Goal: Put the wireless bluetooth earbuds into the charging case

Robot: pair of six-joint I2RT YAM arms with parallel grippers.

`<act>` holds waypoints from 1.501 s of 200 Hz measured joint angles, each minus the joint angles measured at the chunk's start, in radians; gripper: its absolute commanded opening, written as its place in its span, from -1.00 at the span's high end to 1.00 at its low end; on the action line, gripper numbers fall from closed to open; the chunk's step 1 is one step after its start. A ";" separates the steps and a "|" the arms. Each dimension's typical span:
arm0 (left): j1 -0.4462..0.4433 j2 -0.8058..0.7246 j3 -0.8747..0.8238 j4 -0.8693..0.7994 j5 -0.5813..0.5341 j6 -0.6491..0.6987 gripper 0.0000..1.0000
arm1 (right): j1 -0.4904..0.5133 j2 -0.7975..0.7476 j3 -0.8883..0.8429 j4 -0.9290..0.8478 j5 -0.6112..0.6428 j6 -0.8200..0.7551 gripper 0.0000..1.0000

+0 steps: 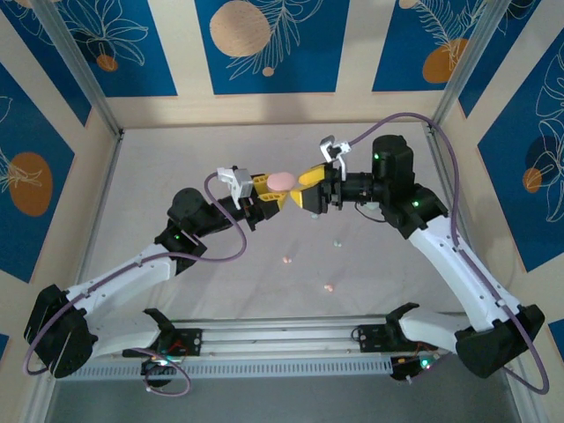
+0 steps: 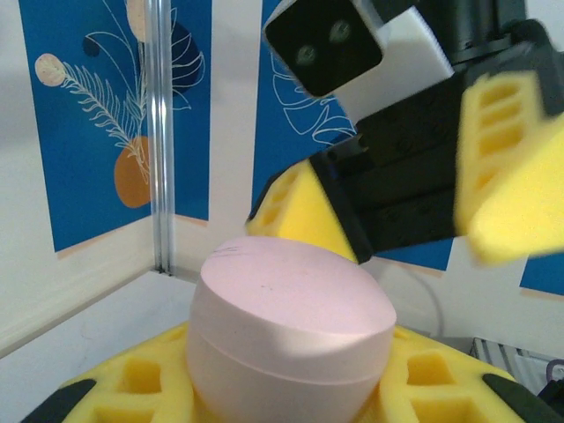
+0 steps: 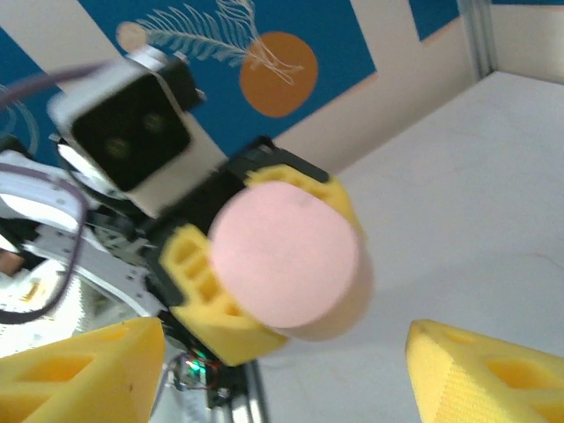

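My left gripper [image 1: 269, 196] is shut on a pink pebble-shaped charging case [image 1: 282, 181], held above the middle of the table. In the left wrist view the case [image 2: 291, 335] sits lid closed between my yellow fingers [image 2: 132, 388]. My right gripper [image 1: 310, 190] stands open just right of the case, facing it, with nothing between its fingers [image 3: 493, 379]. In the right wrist view the case [image 3: 286, 260] lies ahead of the open jaws, apart from them. Four tiny earbuds lie on the table below: two teal ones and two pink ones.
The white table [image 1: 176, 159] is walled in by blue patterned panels and metal corner posts [image 1: 84, 70]. A metal rail [image 1: 282, 339] runs along the near edge between the arm bases. Purple cables [image 1: 229, 251] loop off both arms.
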 measured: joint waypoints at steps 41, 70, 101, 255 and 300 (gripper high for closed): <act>0.000 0.001 0.000 0.003 0.023 -0.023 0.45 | 0.003 0.027 0.018 -0.073 0.065 -0.101 -0.45; 0.000 0.008 0.000 0.011 0.027 -0.026 0.45 | 0.003 0.031 0.032 -0.085 0.077 -0.116 -0.44; 0.003 0.015 0.000 0.014 0.027 -0.034 0.45 | 0.003 0.045 0.049 -0.105 0.085 -0.109 -0.44; 0.003 0.021 0.008 -0.028 0.071 -0.040 0.45 | -0.044 0.149 0.145 -0.115 0.086 0.066 -0.43; 0.003 0.010 0.007 -0.024 0.047 -0.035 0.44 | -0.055 0.143 0.161 -0.125 0.052 0.120 -0.52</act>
